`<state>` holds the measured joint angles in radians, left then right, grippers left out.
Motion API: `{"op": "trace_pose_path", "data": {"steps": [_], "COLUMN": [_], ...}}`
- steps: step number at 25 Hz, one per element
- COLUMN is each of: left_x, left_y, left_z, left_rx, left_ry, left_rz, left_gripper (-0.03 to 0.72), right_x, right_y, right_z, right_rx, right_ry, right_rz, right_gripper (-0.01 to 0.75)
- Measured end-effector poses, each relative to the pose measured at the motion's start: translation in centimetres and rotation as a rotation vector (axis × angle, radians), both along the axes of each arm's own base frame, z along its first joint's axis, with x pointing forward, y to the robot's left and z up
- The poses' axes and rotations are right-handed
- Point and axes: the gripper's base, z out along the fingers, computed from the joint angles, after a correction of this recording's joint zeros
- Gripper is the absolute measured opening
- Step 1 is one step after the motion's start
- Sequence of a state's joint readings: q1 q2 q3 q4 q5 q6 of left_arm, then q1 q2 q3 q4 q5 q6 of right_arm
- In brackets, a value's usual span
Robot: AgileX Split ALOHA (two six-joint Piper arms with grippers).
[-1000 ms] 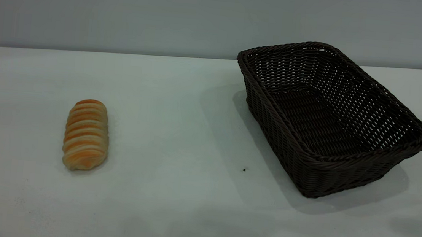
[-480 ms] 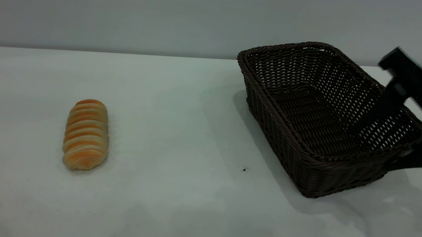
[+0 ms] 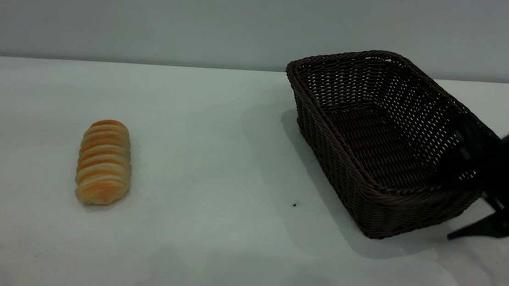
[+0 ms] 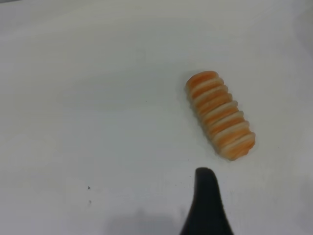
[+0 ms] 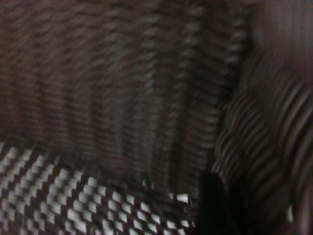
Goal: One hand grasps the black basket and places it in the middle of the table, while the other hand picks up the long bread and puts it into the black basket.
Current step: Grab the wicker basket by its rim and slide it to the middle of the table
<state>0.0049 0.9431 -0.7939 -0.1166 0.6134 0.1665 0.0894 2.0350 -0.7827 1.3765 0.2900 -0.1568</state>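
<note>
1. Right gripper (image 3: pixel 467 154) is at the right-hand end wall of the black basket (image 3: pixel 366 125). One dark part seems inside the wall, and a thin dark finger (image 3: pixel 482 227) lies low outside, near the table (image 3: pixel 237 127). So the fingers look spread across the wall, not yet pressed on it, but with the blur I cannot tell for sure.
2. Right wrist view shows almost only wicker weave very close, plus one dark finger tip (image 5: pixel 211 200) at the wall. I cannot see the second finger there.
3. To do this step well, in my judgement: put the wall deep between the fingers, under the braided rim, then close firmly. The basket is big and the grip is at one end, so it may tilt or turn; better to drag or lift low and slow toward the table middle.
4. The basket stands on the right part of the table, near the back edge, and it is empty.
5. Left gripper: only one black finger (image 4: pixel 208 205) shows in the left wrist view, high above the table, well away from the long bread (image 4: pixel 220 115). Open or closed, I cannot tell.
6. The long bread (image 3: pixel 104 162) lies on the left part of the table, well apart from the basket.
7. Hidden: the right arm is cut off at the picture's edge, and the left arm is not in the exterior view.
</note>
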Motion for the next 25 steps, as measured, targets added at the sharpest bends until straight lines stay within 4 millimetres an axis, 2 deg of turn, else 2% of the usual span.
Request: {"op": "trace_pose_path", "data": {"steps": [3, 7, 8, 12, 15, 19, 25], "left_x": [0.0, 0.0, 0.0, 0.0, 0.0, 0.0, 0.0], "left_y": [0.0, 0.0, 0.0, 0.0, 0.0, 0.0, 0.0], "left_z": [0.0, 0.0, 0.0, 0.0, 0.0, 0.0, 0.0], "left_rx": [0.000, 0.000, 0.000, 0.000, -0.001, -0.001, -0.002], "left_ry": [0.000, 0.000, 0.000, 0.000, 0.000, 0.000, -0.002], "left_rz": [0.000, 0.000, 0.000, 0.000, 0.000, 0.000, 0.000], "left_gripper": [0.592, 0.592, 0.592, 0.592, 0.592, 0.592, 0.592], "right_x": [0.2, 0.4, 0.5, 0.6, 1.0, 3.4, 8.4], "right_y": [0.0, -0.1, -0.1, 0.0, 0.2, 1.2, 2.5], "right_z": [-0.7, -0.6, -0.6, -0.5, -0.2, 1.1, 5.7], "right_rx": [0.024, 0.024, 0.023, 0.028, 0.028, 0.029, -0.014], "right_ry": [0.021, 0.015, 0.014, 0.011, -0.018, -0.113, -0.246], "right_rz": [-0.071, -0.106, -0.103, -0.101, -0.028, 0.242, 0.688], "right_gripper": [0.370, 0.113, 0.095, 0.096, 0.096, 0.096, 0.096]}}
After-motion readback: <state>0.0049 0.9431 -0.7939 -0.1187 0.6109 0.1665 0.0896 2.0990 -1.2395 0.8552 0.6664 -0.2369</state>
